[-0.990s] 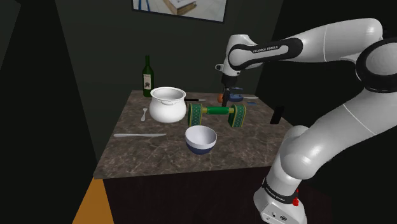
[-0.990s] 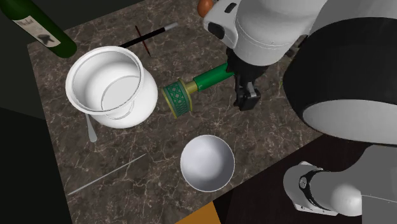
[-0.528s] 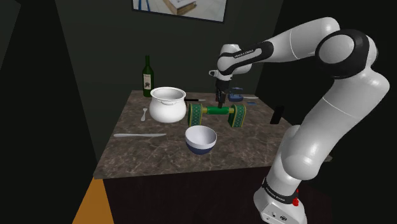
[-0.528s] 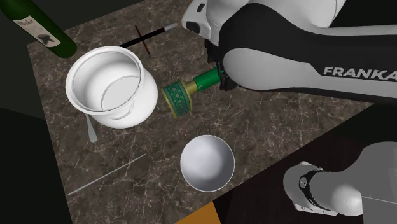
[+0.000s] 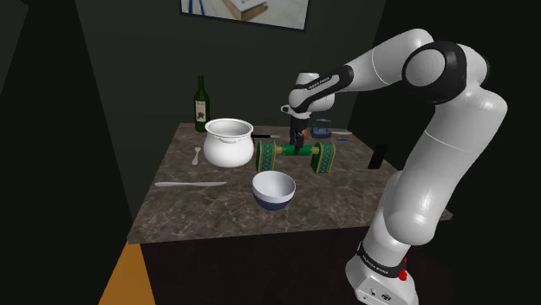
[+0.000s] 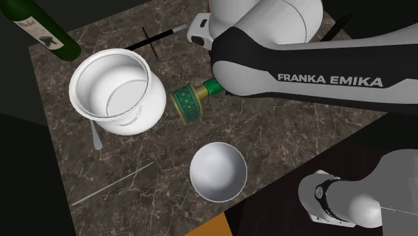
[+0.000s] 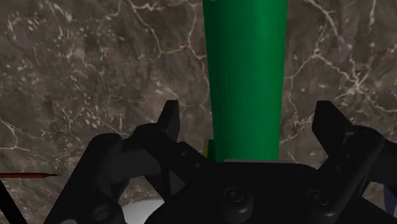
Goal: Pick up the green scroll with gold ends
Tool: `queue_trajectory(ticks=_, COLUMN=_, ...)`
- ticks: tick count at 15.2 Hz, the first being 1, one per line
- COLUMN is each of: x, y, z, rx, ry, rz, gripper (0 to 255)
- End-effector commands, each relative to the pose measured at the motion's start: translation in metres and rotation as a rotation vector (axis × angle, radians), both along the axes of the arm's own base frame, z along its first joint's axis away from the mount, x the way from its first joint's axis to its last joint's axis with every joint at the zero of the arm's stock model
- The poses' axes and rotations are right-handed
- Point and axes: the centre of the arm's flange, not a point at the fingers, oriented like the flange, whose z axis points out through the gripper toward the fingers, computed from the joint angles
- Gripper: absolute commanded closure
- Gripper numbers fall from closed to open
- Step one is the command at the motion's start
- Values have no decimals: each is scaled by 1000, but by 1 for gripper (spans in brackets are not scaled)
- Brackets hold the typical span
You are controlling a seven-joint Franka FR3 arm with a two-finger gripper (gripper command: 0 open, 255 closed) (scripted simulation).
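Compared with the frames 1 s and 0.5 s earlier, the hand has descended from above the bench [image 5: 225,208] onto the scroll [image 5: 282,152], and in the second exterior view the forearm now covers most of the shaft, leaving 1 gold-patterned end [image 6: 188,102] exposed. The jaws stand wide: in the wrist view the 2 black fingers [image 7: 168,122] flank the green shaft [image 7: 245,76] with marbled bench surface visible on either side of it, so nothing is yet clasped. The scroll lies flat on the bench, near its middle, just beside the white pot [image 5: 229,141] and behind the white bowl [image 5: 273,189]; a dark bottle [image 5: 201,104] stands well apart at the far edge. Judged from its form, the scroll should behave as a stiff rod, probably light, with most of its weight in the 2 broad ends. The round, smooth shaft may roll or twist under a loose pinch. The mid-shaft is the sensible place to grip, since it balances the ends, and these flanges would stop the piece sliding out lengthwise. Closing squarely across the shaft matters more than force.
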Motion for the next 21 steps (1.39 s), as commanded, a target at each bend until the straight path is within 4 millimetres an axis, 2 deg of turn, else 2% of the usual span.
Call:
queue_trajectory(ticks=1, x=0, y=0, z=-8, rx=0, ry=-1, rz=0, gripper=0)
queue_trajectory(ticks=3, x=0, y=0, z=-8, rx=0, ry=-1, rz=0, gripper=0)
queue_trajectory(ticks=4, x=0, y=0, z=-8, rx=0, ry=-1, rz=0, gripper=255)
queue_trajectory(ticks=13, x=0, y=0, z=-8, rx=0, ry=-1, rz=0, gripper=255)
queue_trajectory(ticks=21, x=0, y=0, z=34, rx=0, ry=-1, rz=0, gripper=255)
